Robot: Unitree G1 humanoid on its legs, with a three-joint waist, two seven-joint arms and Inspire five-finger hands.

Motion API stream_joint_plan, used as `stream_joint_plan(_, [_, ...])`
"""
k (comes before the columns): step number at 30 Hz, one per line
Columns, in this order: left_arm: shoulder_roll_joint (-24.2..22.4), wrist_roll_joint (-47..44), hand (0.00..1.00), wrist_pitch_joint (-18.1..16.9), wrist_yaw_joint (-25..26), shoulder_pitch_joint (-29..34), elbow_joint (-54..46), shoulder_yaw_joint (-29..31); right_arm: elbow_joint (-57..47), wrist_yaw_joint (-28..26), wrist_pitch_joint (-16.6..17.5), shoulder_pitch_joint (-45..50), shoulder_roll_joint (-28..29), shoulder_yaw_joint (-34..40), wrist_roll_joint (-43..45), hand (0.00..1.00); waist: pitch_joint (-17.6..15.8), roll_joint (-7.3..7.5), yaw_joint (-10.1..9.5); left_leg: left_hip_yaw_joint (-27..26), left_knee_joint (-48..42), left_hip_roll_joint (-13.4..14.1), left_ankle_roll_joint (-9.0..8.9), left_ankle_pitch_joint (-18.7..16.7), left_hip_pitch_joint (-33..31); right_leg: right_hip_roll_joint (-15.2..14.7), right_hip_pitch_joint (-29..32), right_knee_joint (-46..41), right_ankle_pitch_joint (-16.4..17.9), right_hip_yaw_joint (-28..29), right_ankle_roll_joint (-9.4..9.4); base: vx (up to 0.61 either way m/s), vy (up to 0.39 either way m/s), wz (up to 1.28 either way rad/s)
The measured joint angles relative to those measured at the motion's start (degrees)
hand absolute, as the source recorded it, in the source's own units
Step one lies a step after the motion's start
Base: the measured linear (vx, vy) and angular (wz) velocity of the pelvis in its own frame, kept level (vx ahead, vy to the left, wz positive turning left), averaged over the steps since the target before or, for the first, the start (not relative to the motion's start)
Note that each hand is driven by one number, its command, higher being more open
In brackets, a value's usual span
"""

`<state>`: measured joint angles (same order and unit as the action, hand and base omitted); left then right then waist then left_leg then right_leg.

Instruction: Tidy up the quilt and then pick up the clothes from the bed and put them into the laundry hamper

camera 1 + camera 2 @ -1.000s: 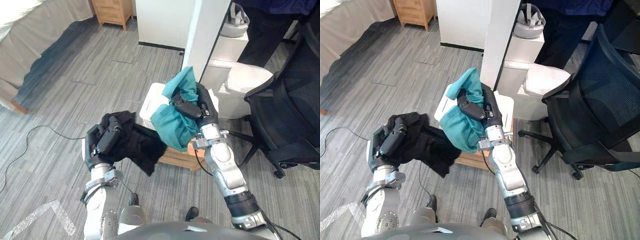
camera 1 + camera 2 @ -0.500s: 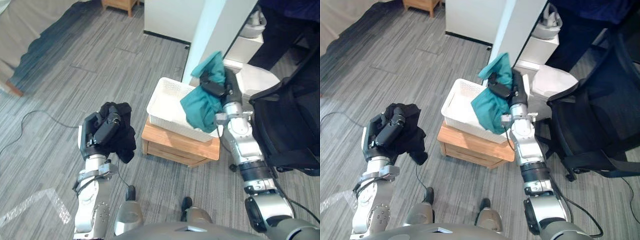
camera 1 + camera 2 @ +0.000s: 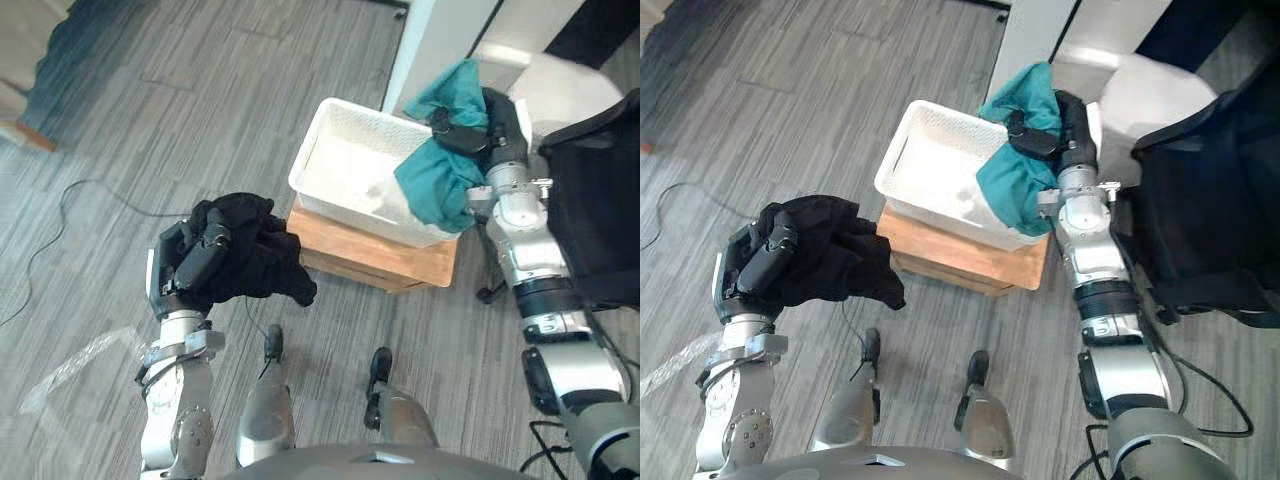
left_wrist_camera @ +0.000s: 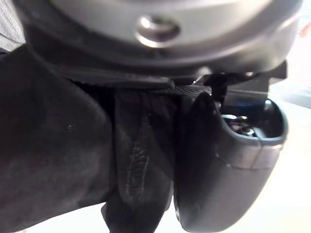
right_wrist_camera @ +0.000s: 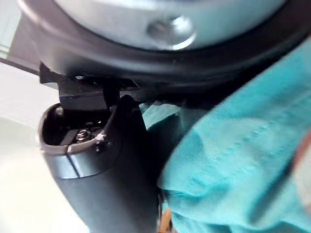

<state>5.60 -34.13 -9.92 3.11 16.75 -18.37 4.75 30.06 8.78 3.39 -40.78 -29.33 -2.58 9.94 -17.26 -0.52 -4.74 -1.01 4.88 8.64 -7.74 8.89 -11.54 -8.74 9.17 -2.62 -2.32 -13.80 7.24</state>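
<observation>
left hand [image 3: 192, 265]: fingers curled round the black garment [image 3: 258, 262], over the floor left of the wooden stand [image 3: 380, 262]
hamper [image 3: 318, 140]: white, on the wooden stand
right hand [image 3: 497, 125]: clenched on the teal garment [image 3: 436, 182], which hangs at the hamper's right rim

Grey wood-grain plank floor [image 3: 200, 100] runs across the whole scene. A low wooden stand [image 3: 370, 255] with a light brown top sits on it near the middle. On the right, a black office chair [image 3: 1200, 200] stands just beside the stand, one of its dark base legs [image 3: 488, 290] reaching out over the planks. Behind the stand rises a white pillar [image 3: 435, 30], with a rounded white object [image 3: 1145, 100] next to it. A patch of clear film [image 3: 70, 365] lies on the floor at lower left.
</observation>
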Motion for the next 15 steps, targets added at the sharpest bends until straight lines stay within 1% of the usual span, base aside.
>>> stream_joint_plan(1, [1.1, -0.3, 0.00, 0.0, -0.1, -0.2, 0.2, 0.0, 1.8, -0.4, 0.0, -0.9, -0.4, 0.4, 0.0, 1.00, -0.4, -0.52, -0.02, 0.9, 0.0, 0.1, -0.04, 0.4, -0.6, 0.1, 0.1, 0.0, 0.0, -0.8, 0.01, -0.04, -0.051, 0.31])
stream_joint_plan(2, [1.4, -0.9, 0.00, 0.0, -0.2, -0.2, 0.2, 0.0, 2.4, -0.6, -0.1, -1.1, -0.4, 0.7, 0.1, 1.00, -0.4, -0.64, -0.07, 1.0, 0.0, 0.1, 0.00, 0.5, -0.9, 0.1, 0.3, 0.0, 0.0, -0.9, 0.01, -0.01, -0.023, 0.21])
stream_joint_plan(3, [2.2, -1.6, 0.00, 0.0, -0.6, -0.3, 0.2, 0.4, 3.6, -1.0, -0.3, -1.7, -0.4, 0.9, 0.6, 1.00, -0.4, -0.76, -0.51, 1.1, 0.0, 0.0, -0.01, 0.7, -1.3, 0.1, 0.6, 0.0, 0.0, -1.1, 0.01, -0.01, -0.014, 0.09])
stream_joint_plan(6, [4.0, -2.1, 0.00, 0.0, -0.9, -0.5, 0.2, 0.7, 3.6, -1.1, -0.3, -2.1, -0.4, 1.0, 1.1, 1.00, -0.4, -0.76, -0.95, 1.4, -0.1, -0.1, 0.01, 1.0, -1.6, 0.0, 0.6, -0.1, 0.0, -1.4, 0.00, 0.00, 0.003, 0.10])
stream_joint_plan(9, [4.6, -2.3, 0.00, -0.2, -1.4, -1.1, 0.2, 0.8, 3.6, -1.0, -0.3, -3.1, -0.4, 1.2, 2.1, 1.00, -0.4, -0.79, -1.08, 1.3, -0.1, -0.1, -0.01, 1.2, -1.5, 0.0, 0.4, -0.1, 0.0, -1.4, 0.00, -0.03, -0.002, 0.00])
stream_joint_plan(11, [4.2, -3.8, 0.00, -0.2, -1.0, -2.1, 0.2, -1.3, 3.6, -0.9, -0.3, -2.7, -0.2, 1.3, 2.0, 1.00, -0.4, -0.80, -1.06, 1.0, 0.0, 0.0, -0.02, 1.2, -0.2, 0.0, -0.6, -0.1, 0.0, -1.1, -0.01, -0.04, -0.005, -0.07])
stream_joint_plan(12, [3.9, -3.7, 0.00, -0.4, 0.3, -3.5, 0.2, -3.4, 3.5, -0.7, -0.3, -2.5, 0.2, 1.3, 1.7, 1.00, -0.4, -0.78, -1.04, 0.4, 0.0, 0.1, -0.02, 1.2, 0.5, 0.1, -1.0, -0.1, 0.0, -0.5, 0.01, -0.08, 0.005, -0.18])
stream_joint_plan(13, [3.4, -3.0, 0.00, -0.4, 1.8, -5.1, 0.1, -5.1, 2.8, -0.5, -0.3, -1.9, 0.6, 1.3, 1.1, 1.00, -0.4, -0.82, -0.72, -0.1, 0.2, 0.0, -0.03, 1.2, 1.1, 0.0, -1.3, -0.2, -0.1, 0.0, 0.19, -0.09, 0.009, -0.16])
stream_joint_plan(15, [1.7, -1.5, 0.00, -0.4, 2.9, -6.1, -1.2, -6.9, 0.3, -0.2, -0.3, 0.2, 0.7, 1.4, -0.6, 1.00, -0.2, -0.84, 0.41, -0.3, 0.2, 0.0, -0.02, 1.2, 1.4, 0.0, -1.4, -0.2, -0.2, 0.1, 0.30, -0.07, 0.012, -0.09])
